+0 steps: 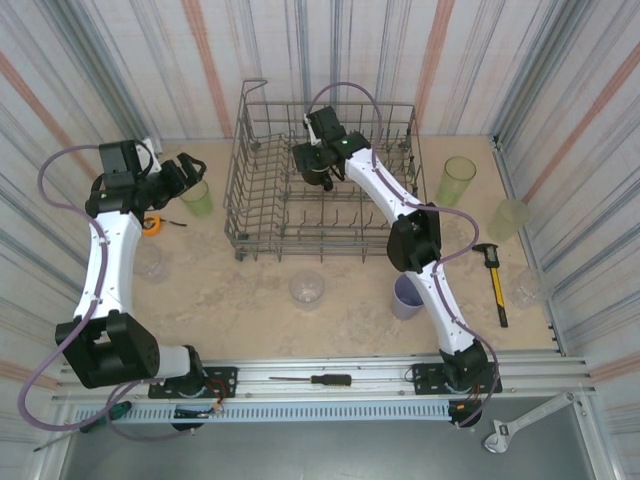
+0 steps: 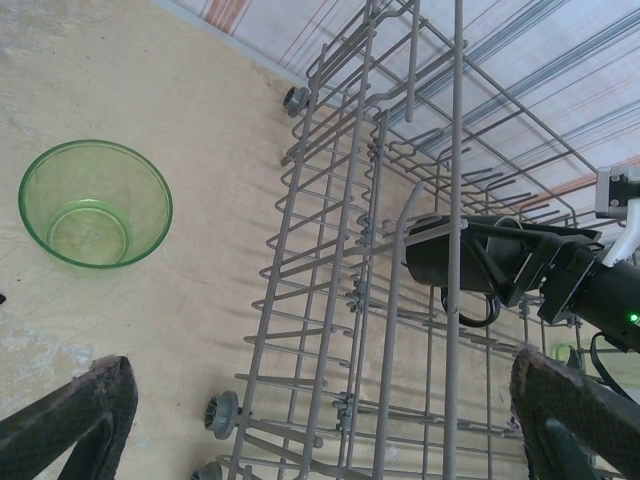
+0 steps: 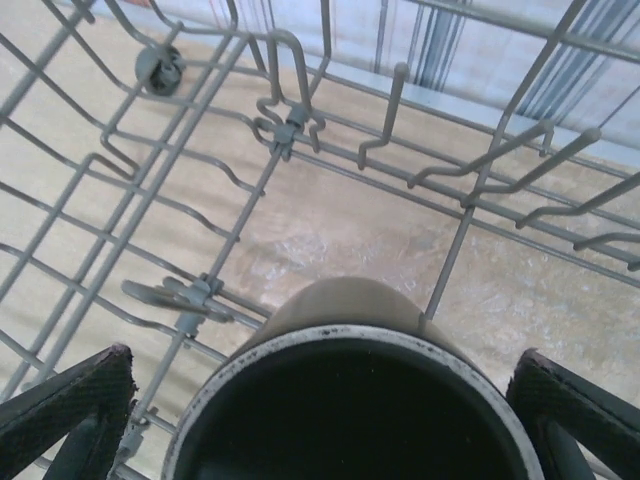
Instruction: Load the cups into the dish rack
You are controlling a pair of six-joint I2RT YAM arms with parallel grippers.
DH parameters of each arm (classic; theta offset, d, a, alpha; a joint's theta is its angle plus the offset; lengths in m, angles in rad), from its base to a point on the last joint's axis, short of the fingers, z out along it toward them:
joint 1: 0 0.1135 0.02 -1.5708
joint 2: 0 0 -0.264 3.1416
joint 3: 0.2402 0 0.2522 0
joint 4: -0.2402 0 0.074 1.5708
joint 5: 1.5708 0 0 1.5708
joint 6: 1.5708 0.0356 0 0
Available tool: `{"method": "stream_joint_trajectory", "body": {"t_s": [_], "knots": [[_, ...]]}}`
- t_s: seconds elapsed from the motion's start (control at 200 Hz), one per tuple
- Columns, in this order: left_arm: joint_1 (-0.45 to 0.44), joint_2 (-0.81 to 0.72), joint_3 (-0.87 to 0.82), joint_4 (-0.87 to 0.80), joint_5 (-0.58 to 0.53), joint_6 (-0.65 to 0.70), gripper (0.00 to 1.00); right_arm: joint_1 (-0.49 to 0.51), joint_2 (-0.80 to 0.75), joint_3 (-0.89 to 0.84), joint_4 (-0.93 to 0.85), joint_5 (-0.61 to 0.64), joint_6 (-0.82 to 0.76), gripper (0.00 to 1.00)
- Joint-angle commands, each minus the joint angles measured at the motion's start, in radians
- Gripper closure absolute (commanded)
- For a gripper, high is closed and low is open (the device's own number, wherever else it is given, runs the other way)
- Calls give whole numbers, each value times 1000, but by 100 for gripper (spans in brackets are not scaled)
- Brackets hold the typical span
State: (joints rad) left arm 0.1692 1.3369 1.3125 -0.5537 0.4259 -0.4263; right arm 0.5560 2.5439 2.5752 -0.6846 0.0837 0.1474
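The grey wire dish rack point(image 1: 240, 200) stands at the back middle of the table. My right gripper point(image 1: 314, 160) reaches down inside it, open wide, with the black mug point(image 3: 345, 400) between its fingers point(image 3: 75, 405); a gap shows at the left finger. The left wrist view shows that mug point(image 2: 450, 260) through the wires of the dish rack point(image 2: 330, 270), tilted, handle down. My left gripper point(image 1: 180, 172) hangs open and empty beside the rack's left wall, next to a green tumbler point(image 1: 197, 197) point(image 2: 95, 205). Loose cups: lavender point(image 1: 408, 297), clear point(image 1: 307, 290), olive-green point(image 1: 457, 182).
More cups stand around: a pale tumbler point(image 1: 508, 220) and a clear one point(image 1: 527, 288) at the right, another clear one point(image 1: 150, 262) at the left. A yellow-handled hammer point(image 1: 497, 285), an orange tape measure point(image 1: 150, 225) and a screwdriver point(image 1: 315, 380) lie about. Striped walls enclose the table.
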Motion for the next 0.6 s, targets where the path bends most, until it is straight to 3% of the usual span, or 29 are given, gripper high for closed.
{"method": "stream_joint_trajectory", "body": {"t_s": [0.0, 0.596], "knots": [[-3, -3, -10, 12, 17, -12, 1, 10, -14, 31, 23, -6, -11, 1], [-1, -13, -9, 9, -3, -2, 1, 18, -187, 30, -44, 58, -8, 1]]}}
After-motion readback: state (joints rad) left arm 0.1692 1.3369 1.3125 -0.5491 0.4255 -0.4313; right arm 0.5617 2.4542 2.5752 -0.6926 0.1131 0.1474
